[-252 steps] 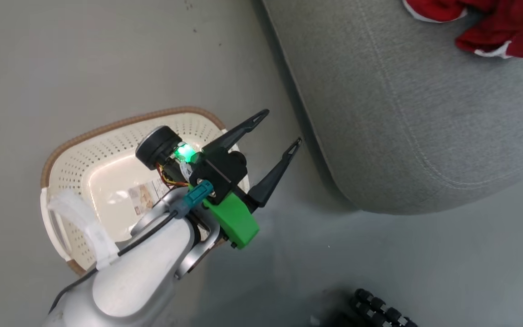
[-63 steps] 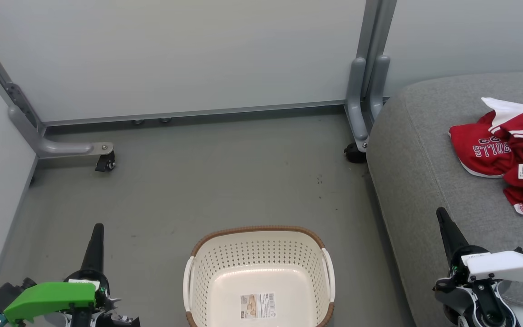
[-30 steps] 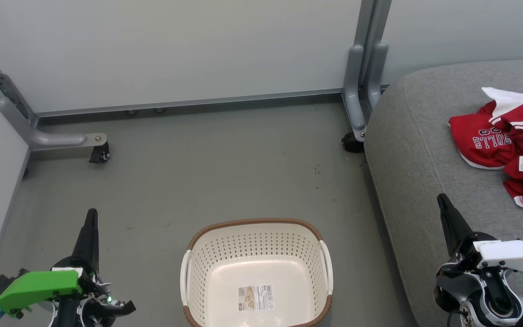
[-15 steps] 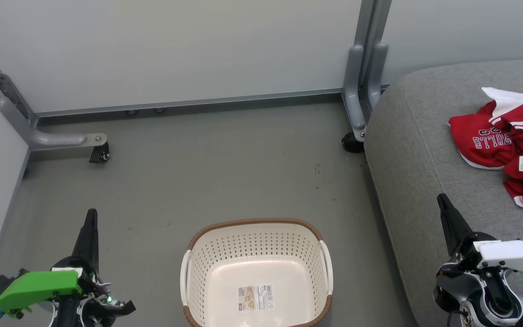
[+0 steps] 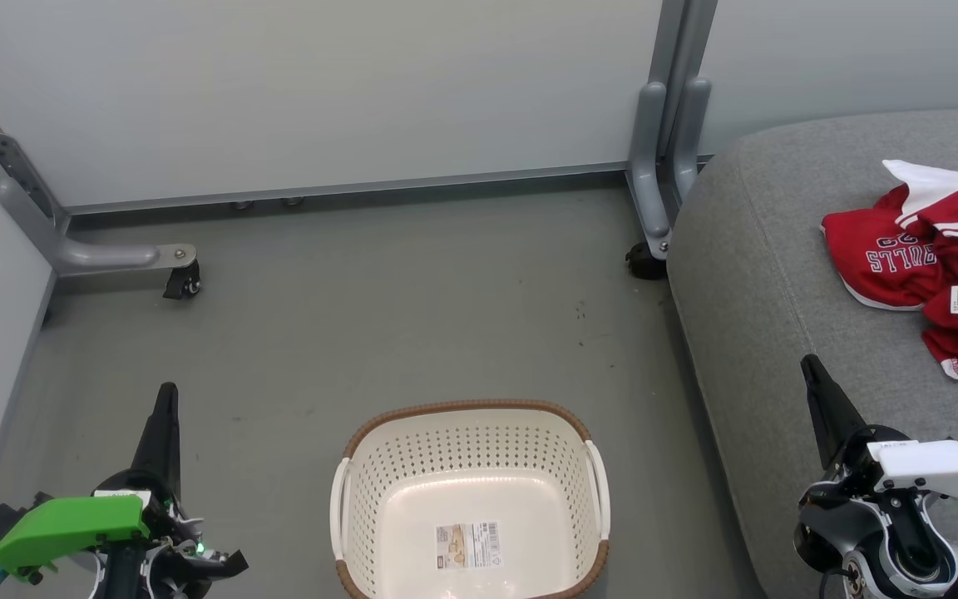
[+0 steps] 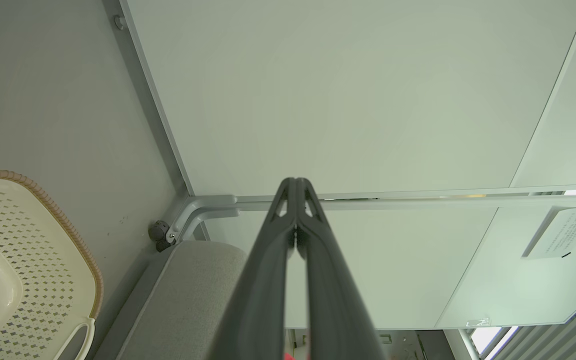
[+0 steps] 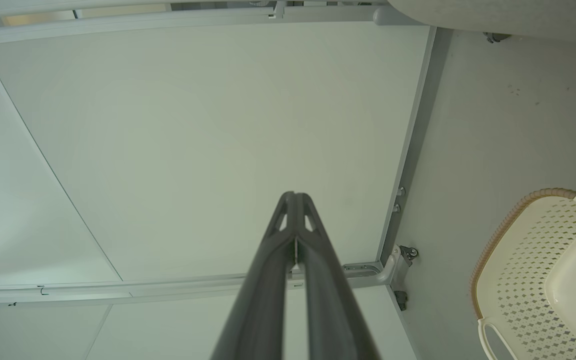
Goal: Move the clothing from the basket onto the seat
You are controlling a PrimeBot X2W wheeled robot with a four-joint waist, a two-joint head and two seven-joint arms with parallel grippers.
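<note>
Looks finished: basket (image 5: 462,409) empty, clothing (image 5: 928,274) heaped at the right edge of the seat (image 5: 762,274), left end effector (image 6: 295,185) and right end effector (image 7: 295,197) clenched on nothing.

The clothing (image 5: 936,274) runs past the head view's right edge, so part of it is cut off. The bottom edge cuts the basket (image 5: 466,412) at its near rim. The print on its paper label (image 5: 467,545) is too small to read.

the red clothing (image 5: 936,274), white-trimmed with "bulls" lettering showing, is lying crumpled on the grey woven seat (image 5: 762,333). the cream perforated basket (image 5: 466,449), brown-rimmed, is standing upright just beside the seat, a paper label (image 5: 468,545) lying inside.
</note>
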